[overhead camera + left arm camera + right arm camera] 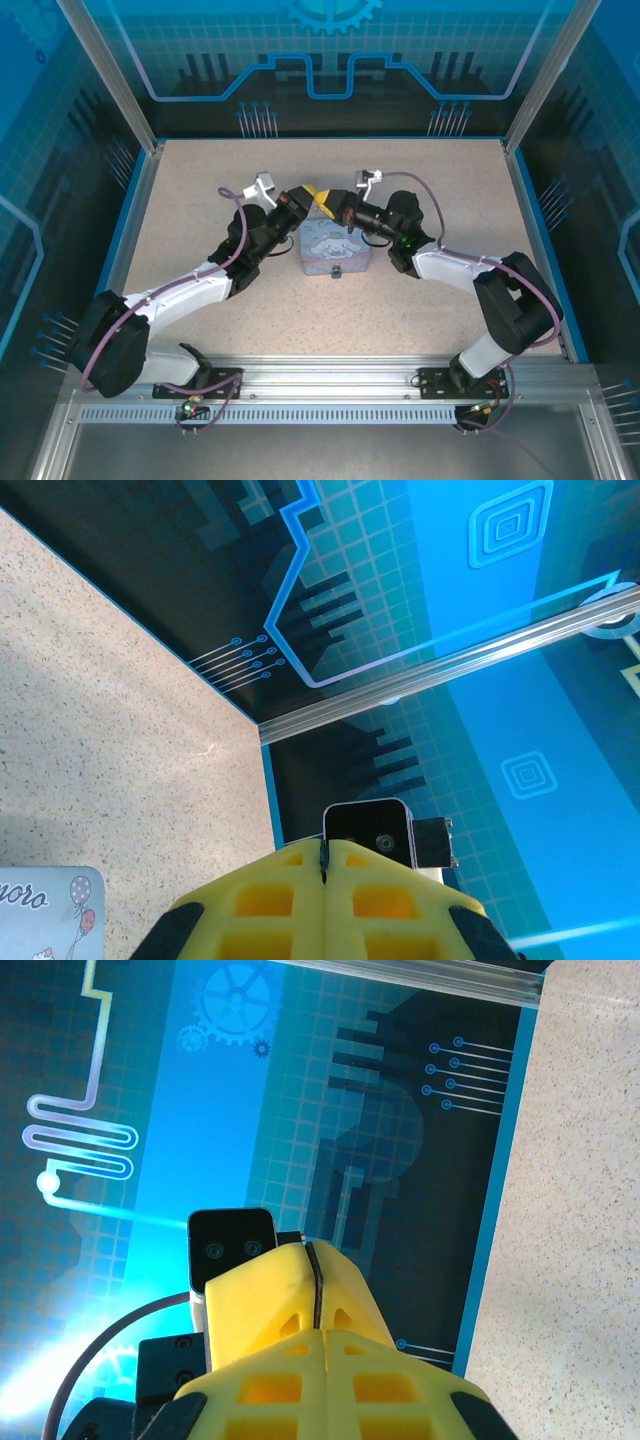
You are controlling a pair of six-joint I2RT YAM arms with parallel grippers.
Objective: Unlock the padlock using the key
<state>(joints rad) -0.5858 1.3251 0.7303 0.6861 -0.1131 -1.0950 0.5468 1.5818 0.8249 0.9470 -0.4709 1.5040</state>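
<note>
My left pincer (323, 848) and right pincer (311, 1255) are clenched, nothing seen held, over the tin (322, 248). The padlock (338, 272) is at their 6 o'clock, right likely nearer.

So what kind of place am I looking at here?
Probably a robot test or data-collection cell, not a home. A left arm and right arm are bolted to a rail at a speckled tabletop, walled by blue panels printed with circuit and gear graphics.
</note>
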